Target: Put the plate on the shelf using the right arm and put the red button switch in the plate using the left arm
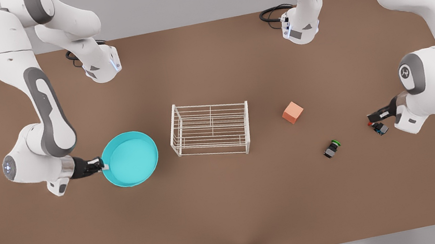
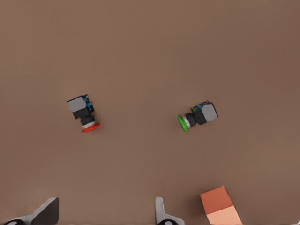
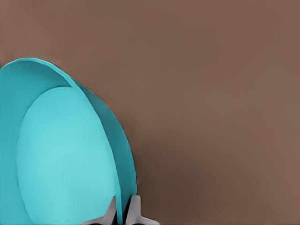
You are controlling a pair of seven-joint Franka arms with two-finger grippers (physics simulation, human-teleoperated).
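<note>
The right claw is gripping the rim of the plate, its fingers pinching the wall on both sides; the plate is held up above the brown surface, just beside the shelf on the front view's left. The left claw is hovering spread apart above the red button switch, which is lying on its side near a green switch and an orange cube.
</note>
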